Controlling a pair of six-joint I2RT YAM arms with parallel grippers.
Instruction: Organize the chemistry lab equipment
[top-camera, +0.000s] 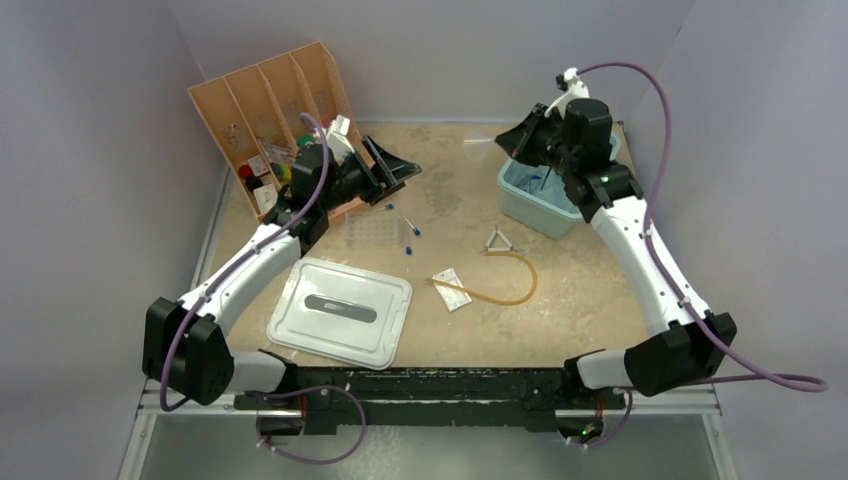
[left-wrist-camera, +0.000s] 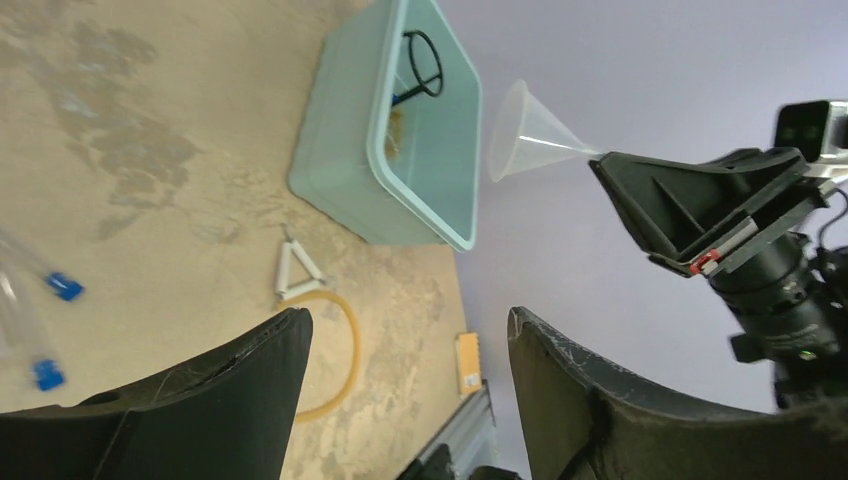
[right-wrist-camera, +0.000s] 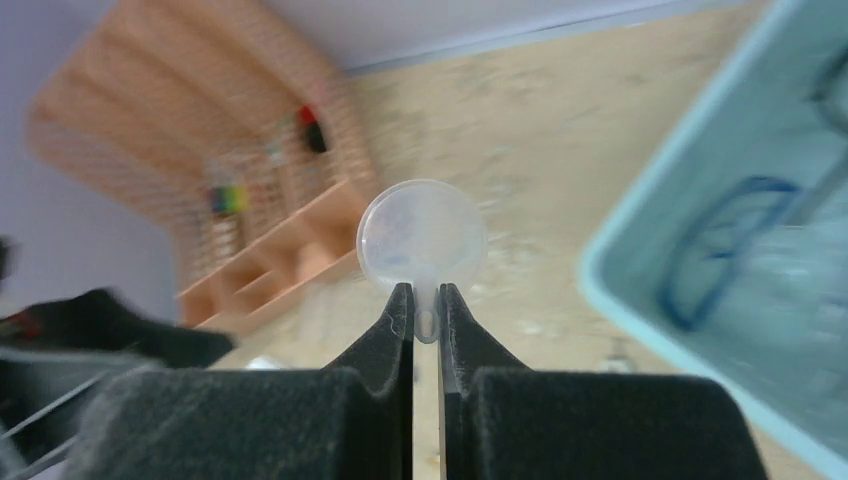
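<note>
Clear funnel (right-wrist-camera: 422, 235) pinched by stem in right end effector (right-wrist-camera: 426, 312); left end effector (left-wrist-camera: 408, 325) wide apart, empty.

No legible text or numbers anywhere, small white labels (top-camera: 264, 180) on the front of the peach slotted plastic organizer (top-camera: 262, 95) too small to read, small white tag (top-camera: 340, 125) beside it blurred, small clear packet (top-camera: 452, 288) without readable print
</note>
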